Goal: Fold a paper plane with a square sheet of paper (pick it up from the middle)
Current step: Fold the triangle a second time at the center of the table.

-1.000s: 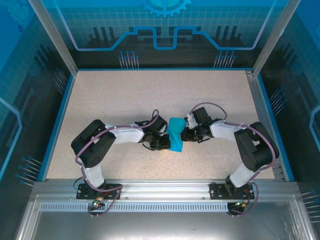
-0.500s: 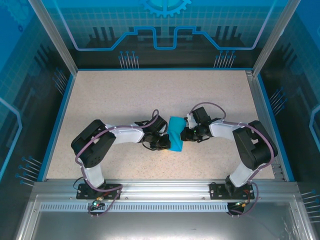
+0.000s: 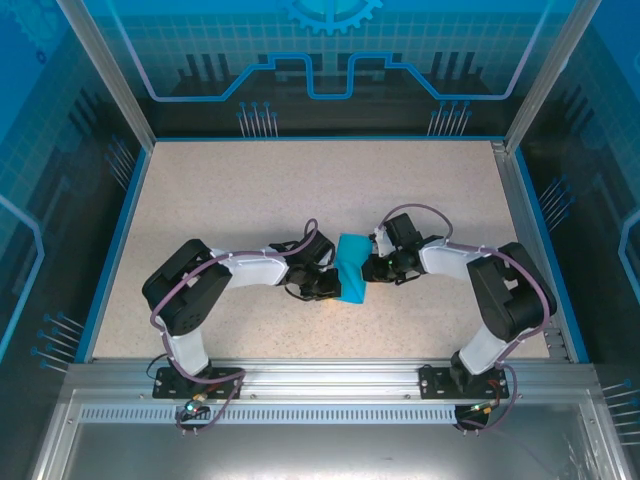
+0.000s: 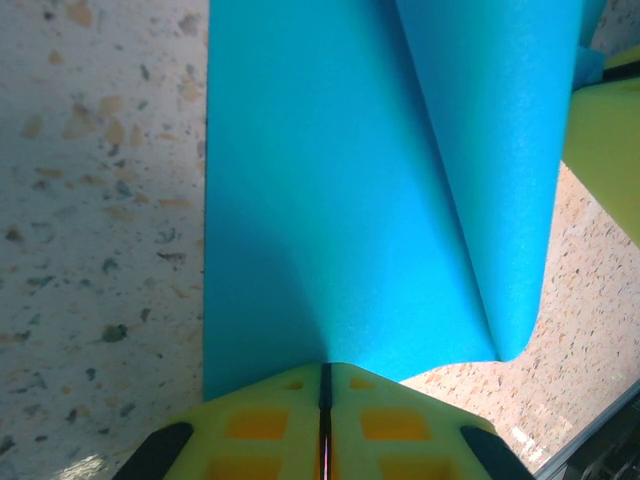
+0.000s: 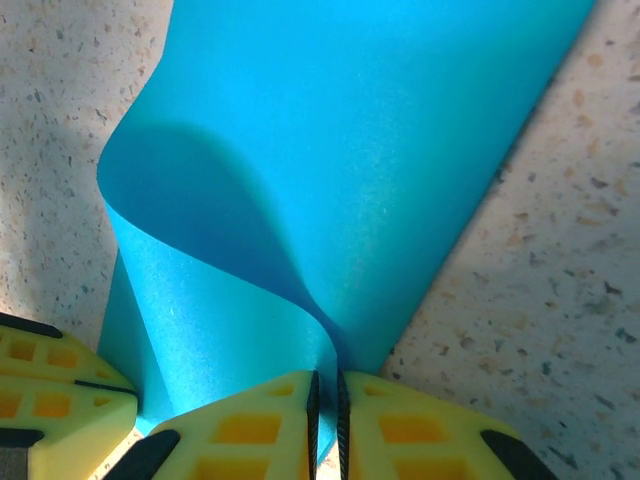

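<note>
square sheet of paper [image 4: 350,180] cut off at top edge, pinched rim hidden inside left pincer [image 4: 325,380]

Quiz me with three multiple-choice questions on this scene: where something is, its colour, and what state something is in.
1. Where is the paper?
A) far left corner
B) near right corner
C) middle of the table, between the left tool and the right tool

2. What colour is the paper?
A) teal-blue
B) red
C) white

3. The left tool is:
A) wide open
B) shut on the paper
C) far from the paper

Answers:
1 C, the top view shows it mid-table with a tool at each side.
2 A, it is teal-blue in every view.
3 B, its jaws meet on the paper's edge.
</note>
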You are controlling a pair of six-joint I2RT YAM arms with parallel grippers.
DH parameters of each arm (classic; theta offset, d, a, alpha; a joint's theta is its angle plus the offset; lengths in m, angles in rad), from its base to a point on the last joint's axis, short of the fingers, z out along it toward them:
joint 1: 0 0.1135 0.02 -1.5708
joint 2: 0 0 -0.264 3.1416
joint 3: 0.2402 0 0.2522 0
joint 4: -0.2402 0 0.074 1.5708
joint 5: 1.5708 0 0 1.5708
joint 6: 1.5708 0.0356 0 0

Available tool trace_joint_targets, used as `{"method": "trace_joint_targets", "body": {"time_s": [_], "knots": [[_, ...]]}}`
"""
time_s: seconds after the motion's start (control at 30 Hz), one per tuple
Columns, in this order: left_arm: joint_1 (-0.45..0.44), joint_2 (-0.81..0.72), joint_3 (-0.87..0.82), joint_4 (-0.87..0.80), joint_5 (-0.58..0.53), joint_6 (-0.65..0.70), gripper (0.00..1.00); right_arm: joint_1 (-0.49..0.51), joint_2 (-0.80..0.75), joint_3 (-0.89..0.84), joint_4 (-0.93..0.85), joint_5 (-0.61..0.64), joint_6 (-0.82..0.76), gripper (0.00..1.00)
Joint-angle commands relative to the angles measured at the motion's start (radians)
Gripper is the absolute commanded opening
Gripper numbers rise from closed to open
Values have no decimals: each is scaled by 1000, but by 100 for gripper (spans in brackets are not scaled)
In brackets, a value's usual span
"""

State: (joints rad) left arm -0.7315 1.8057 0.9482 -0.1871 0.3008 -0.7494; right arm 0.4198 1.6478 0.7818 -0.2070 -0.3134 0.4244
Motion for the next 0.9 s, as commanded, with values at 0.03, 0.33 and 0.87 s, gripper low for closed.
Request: {"method": "trace_joint_targets", "body": {"time_s": [0.03,0.33,0.87], "knots": [[-1,12,12,-62,-48,24,12,3,-27,18,-31,14,-10,15],[-2,17,17,-61,-43,25,12,2,18,25,-11,3,-6,15],[-2,17,15,-57,-35,27,12,11,32,45,-35,10,-12,16]]}}
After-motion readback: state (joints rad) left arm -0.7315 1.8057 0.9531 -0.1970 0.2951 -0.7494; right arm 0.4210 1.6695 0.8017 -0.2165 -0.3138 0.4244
